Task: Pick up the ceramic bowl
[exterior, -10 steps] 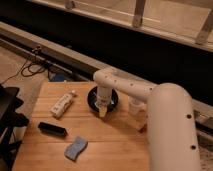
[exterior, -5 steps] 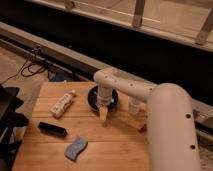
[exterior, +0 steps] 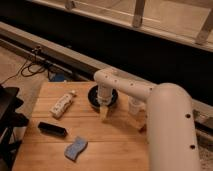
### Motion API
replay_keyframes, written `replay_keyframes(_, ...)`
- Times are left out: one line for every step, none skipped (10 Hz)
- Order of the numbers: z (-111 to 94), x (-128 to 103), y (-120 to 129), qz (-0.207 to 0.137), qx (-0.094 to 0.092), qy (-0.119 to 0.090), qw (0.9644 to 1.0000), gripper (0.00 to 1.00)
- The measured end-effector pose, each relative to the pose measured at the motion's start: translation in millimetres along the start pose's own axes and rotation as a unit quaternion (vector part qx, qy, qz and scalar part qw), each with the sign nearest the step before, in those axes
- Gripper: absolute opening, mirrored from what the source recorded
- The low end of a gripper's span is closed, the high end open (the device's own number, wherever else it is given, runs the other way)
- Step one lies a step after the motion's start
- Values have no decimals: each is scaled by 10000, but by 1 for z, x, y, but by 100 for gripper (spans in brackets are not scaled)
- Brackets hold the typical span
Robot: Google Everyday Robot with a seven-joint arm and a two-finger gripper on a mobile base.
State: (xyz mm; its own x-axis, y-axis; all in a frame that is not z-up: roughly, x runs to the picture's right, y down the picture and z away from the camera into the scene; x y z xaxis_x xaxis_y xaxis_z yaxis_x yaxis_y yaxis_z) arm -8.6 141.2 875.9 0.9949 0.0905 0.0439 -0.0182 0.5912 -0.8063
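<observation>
Five things sit on the wooden counter (exterior: 115, 142), and the dark bowl (exterior: 93, 98) is the one nearest its far edge, about midway along. The robot's white arm (exterior: 165, 125) reaches in from the right and bends down over the bowl. Its wrist covers the middle of the bowl. The tool (exterior: 104, 113) hangs at the bowl's near rim, and its pale tip shows just in front of the bowl. The tool is about half open and closing, but I cannot tell whether it has hold of anything. A white bottle (exterior: 62, 104) lies left of the bowl. A black block (exterior: 52, 129) and a blue sponge (exterior: 76, 148) lie nearer than the bowl and to its left. A whitish cup (exterior: 135, 106) stands just right of the bowl, partly behind the arm.
</observation>
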Motion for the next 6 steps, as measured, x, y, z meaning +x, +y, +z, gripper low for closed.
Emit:
replay_keyframes(-1, 0, 0, -6, -6, 0, 10000, 29)
replay_keyframes(-3, 0, -1, -15, 2, 1, 10000, 19)
replay_keyframes(-8, -2, -2, -27, 14, -3, 10000, 9)
replay_keyframes(-14, -2, -2, -57, 30, -8, 10000, 3)
replay_keyframes(-22, -3, -2, -88, 50, -17, 9999, 2)
replay_keyframes(-31, -5, -2, -128, 70, -28, 9999, 2)
